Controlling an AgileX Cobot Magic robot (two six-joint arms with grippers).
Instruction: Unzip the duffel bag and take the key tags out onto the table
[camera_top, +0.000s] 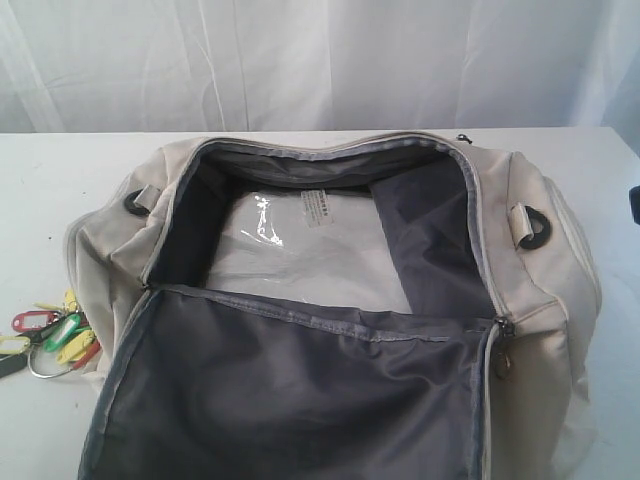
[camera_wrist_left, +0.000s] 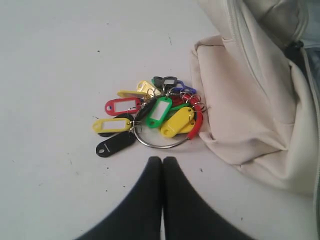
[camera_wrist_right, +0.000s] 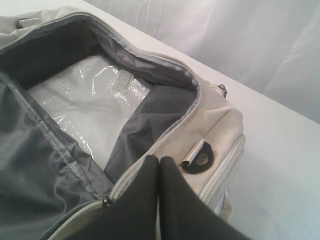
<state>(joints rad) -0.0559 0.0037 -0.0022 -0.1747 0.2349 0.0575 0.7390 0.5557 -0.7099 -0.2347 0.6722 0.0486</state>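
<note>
The cream-white duffel bag (camera_top: 560, 270) lies on the white table (camera_top: 60, 190) with its zipper undone and its big flap (camera_top: 300, 400) folded toward the front, grey lining showing. Inside lies a clear plastic-wrapped white pack (camera_top: 300, 255). The key tags (camera_top: 55, 335) rest on the table beside the bag's left end; in the left wrist view the key tags (camera_wrist_left: 150, 117) lie just beyond my left gripper (camera_wrist_left: 162, 160), which is shut and holds nothing. My right gripper (camera_wrist_right: 160, 160) is shut and empty above the bag's right end, near a black D-ring (camera_wrist_right: 200, 159). Only a sliver of my right gripper shows in the exterior view.
A white curtain (camera_top: 320, 60) hangs behind the table's far edge. A second black D-ring (camera_top: 135, 205) sits at the bag's left end. The zipper slider (camera_wrist_right: 106, 201) lies by the right gripper. Bare tabletop (camera_wrist_left: 60, 60) stretches away from the tags.
</note>
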